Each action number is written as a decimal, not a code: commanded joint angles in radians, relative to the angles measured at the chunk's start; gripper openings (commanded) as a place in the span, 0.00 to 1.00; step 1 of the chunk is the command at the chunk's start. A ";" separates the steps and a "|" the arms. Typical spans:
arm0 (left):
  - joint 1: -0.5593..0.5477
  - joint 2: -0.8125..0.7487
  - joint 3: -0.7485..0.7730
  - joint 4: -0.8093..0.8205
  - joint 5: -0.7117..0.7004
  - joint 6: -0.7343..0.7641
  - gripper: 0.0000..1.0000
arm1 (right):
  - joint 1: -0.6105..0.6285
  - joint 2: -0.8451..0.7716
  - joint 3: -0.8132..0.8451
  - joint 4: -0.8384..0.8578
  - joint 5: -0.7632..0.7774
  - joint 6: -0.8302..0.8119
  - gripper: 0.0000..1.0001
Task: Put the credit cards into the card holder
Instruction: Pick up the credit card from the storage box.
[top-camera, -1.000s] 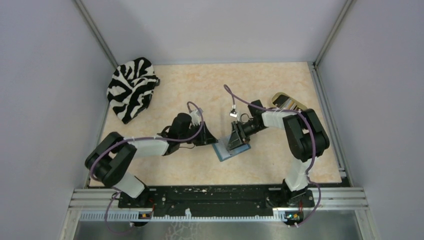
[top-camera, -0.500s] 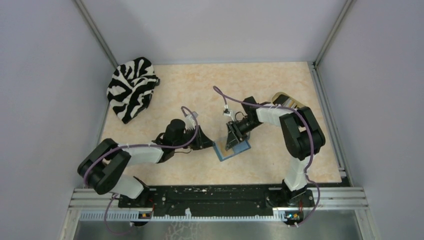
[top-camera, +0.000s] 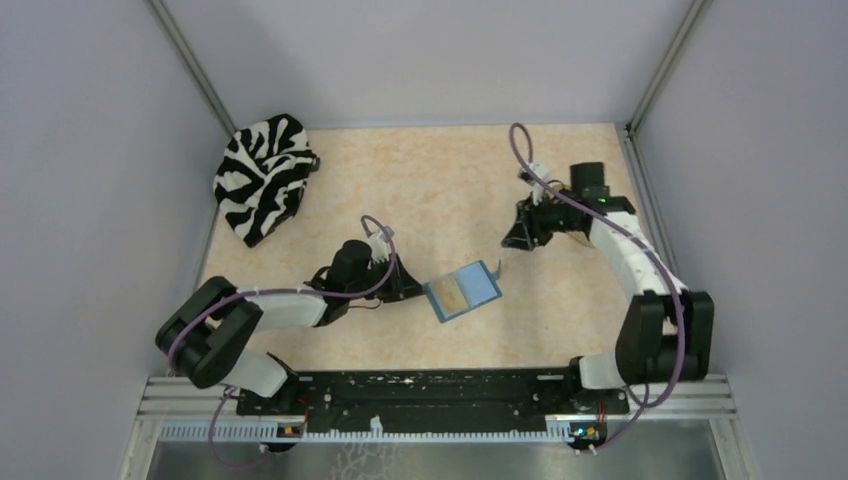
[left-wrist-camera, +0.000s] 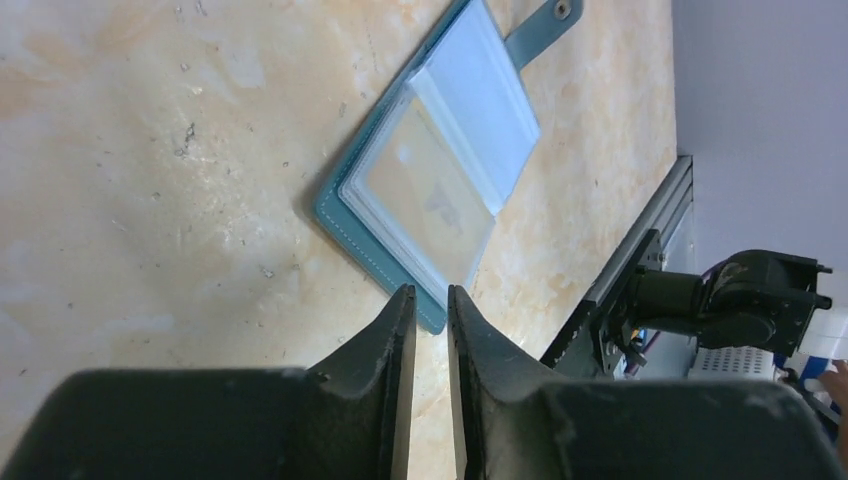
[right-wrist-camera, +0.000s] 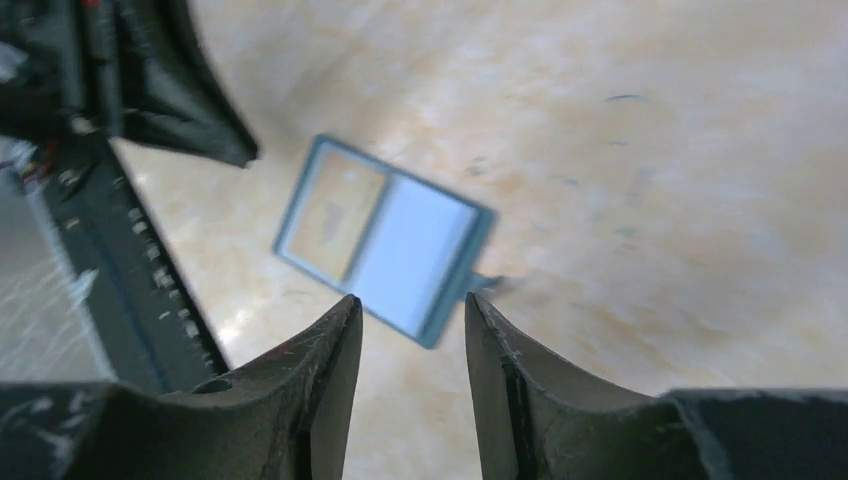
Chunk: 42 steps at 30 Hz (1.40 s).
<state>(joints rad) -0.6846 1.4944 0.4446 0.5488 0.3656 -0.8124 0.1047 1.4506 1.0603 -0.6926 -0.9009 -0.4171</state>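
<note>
The teal card holder (top-camera: 462, 292) lies open and flat on the table. A tan card (top-camera: 452, 296) sits in its left clear pocket, and the right pocket looks pale blue. The holder also shows in the left wrist view (left-wrist-camera: 440, 170) and the right wrist view (right-wrist-camera: 385, 240). My left gripper (top-camera: 416, 289) is low at the holder's left edge, its jaws nearly closed with a thin empty slit (left-wrist-camera: 431, 290). My right gripper (top-camera: 514, 238) is raised behind and to the right of the holder, open and empty (right-wrist-camera: 410, 298). No other cards show.
A zebra-striped cloth (top-camera: 262, 172) lies at the back left corner. The black base rail (top-camera: 430, 390) runs along the near edge. The right arm (top-camera: 620, 240) stretches over the back right of the table. Grey walls close in three sides.
My right gripper has lifted off the holder and swung away to the back right. The holder now lies uncovered with the tan card in it. The left gripper has barely moved.
</note>
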 joint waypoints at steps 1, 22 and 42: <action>-0.003 -0.153 0.060 -0.139 -0.116 0.165 0.25 | -0.141 -0.212 -0.038 0.220 0.199 0.098 0.54; 0.004 -0.592 -0.067 -0.244 -0.268 0.351 0.95 | -0.562 0.267 0.140 0.344 0.056 0.605 0.61; 0.004 -0.593 -0.125 -0.209 -0.298 0.314 0.94 | -0.560 0.482 0.206 0.505 0.260 0.776 0.61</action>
<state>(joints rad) -0.6827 0.8902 0.3248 0.3077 0.0780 -0.4862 -0.4591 1.9091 1.2137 -0.2428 -0.6479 0.3199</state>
